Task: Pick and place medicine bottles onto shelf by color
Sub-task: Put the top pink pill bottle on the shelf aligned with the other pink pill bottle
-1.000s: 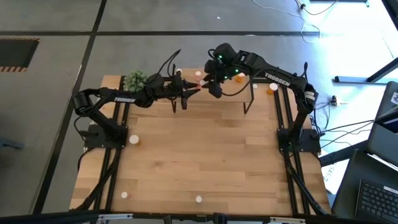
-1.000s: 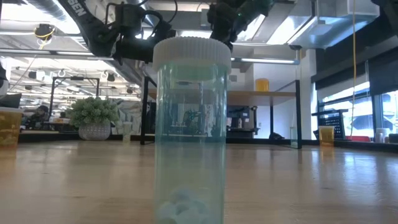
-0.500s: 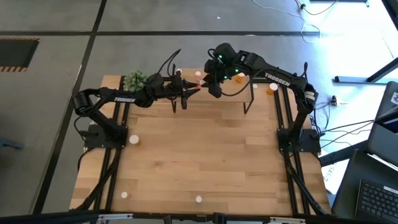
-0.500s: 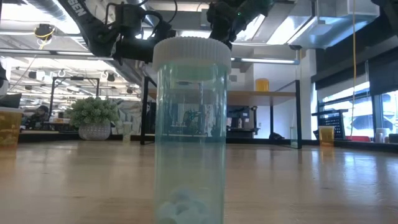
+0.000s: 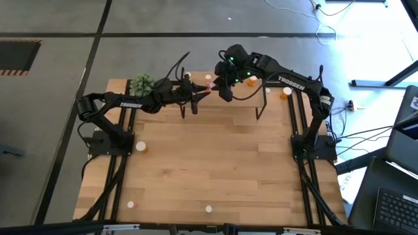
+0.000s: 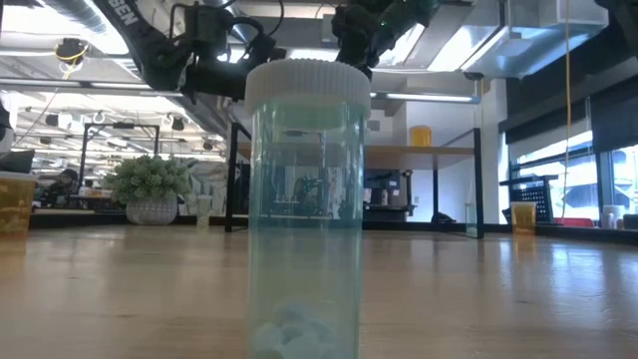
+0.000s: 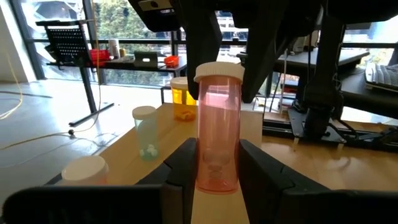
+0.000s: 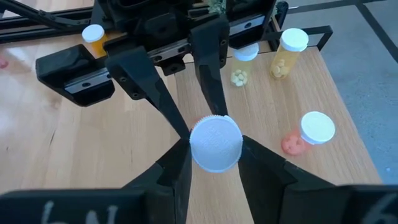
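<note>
Both grippers are closing on one pink bottle [image 7: 217, 127]: the left gripper [image 7: 216, 163] is clamping its lower body between two dark fingers [image 7: 183, 165], while the right gripper [image 8: 214, 163] is pinching just below its white cap [image 8: 215, 143] from above. The bottle is standing upright at the upper centre of the high view, over the shelf [image 5: 261, 90]. Being light, rigid, smooth plastic, it is probably slippery; gripping mid-body appears safest.

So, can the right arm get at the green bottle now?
Probably not yet. The right gripper is shut on the cap of the pink bottle, which the left gripper also grips. The green bottle stands close by with nothing before it, so it looks reachable after release.
</note>
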Tool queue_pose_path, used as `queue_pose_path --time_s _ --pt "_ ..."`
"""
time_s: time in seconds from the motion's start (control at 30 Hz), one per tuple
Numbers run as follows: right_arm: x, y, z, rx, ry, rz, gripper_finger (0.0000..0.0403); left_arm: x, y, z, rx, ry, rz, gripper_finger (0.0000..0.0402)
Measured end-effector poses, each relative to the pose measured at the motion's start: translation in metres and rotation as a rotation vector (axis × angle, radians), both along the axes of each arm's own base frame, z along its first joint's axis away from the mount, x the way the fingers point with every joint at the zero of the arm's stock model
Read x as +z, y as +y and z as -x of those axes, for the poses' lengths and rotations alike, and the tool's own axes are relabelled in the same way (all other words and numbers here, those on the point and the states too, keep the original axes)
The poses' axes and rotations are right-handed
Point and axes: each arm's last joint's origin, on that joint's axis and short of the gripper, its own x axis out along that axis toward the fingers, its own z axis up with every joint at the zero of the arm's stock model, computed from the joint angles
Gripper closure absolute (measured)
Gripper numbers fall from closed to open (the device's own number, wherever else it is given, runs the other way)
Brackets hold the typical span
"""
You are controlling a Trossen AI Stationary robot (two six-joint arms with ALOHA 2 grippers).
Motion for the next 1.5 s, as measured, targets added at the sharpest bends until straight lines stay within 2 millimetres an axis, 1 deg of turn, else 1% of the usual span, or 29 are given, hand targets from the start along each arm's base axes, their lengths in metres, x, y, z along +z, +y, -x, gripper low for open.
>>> queue_pose_path --time_s 0.17,0.33,0.63,0.7,0.83,0.9,1.13,1.5 --pt "0.0001 -0.0002 0.0000 -0.001 -0.001 0.001 0.0284 0.0002 -0.0005 -0.0004 0.017 -0.018 0.041 0.0300" --pt "0.0005 -0.0004 -0.0003 -0.003 -0.005 0.006 0.0283 0.0005 -0.0019 -0.0012 0.037 0.009 -0.043 0.0297" --pt "0.0008 -0.0003 -0.0004 -0.002 -0.007 0.006 0.0283 0.0005 -0.0024 -0.0015 0.034 0.009 -0.044 0.0295" --pt "0.0008 -0.0003 -0.0004 -0.001 -0.008 0.005 0.0283 0.0002 -0.0023 -0.0015 0.037 0.011 -0.038 0.0295" --pt "0.0013 -0.0006 -0.0008 -0.003 -0.013 0.010 0.0283 -0.0001 -0.0017 -0.0013 0.067 -0.015 0.037 0.0294" --pt "0.0013 -0.0005 -0.0008 -0.003 -0.013 0.010 0.0283 0.0000 -0.0017 -0.0013 0.065 -0.017 0.040 0.0294" --pt "0.0010 0.0000 -0.0003 0.000 -0.008 0.004 0.0283 0.0001 -0.0048 -0.0027 0.051 0.019 -0.063 0.0294" --pt "0.0012 0.0002 -0.0003 0.001 -0.009 0.004 0.0283 0.0001 -0.0072 -0.0039 0.042 0.021 -0.071 0.0294"
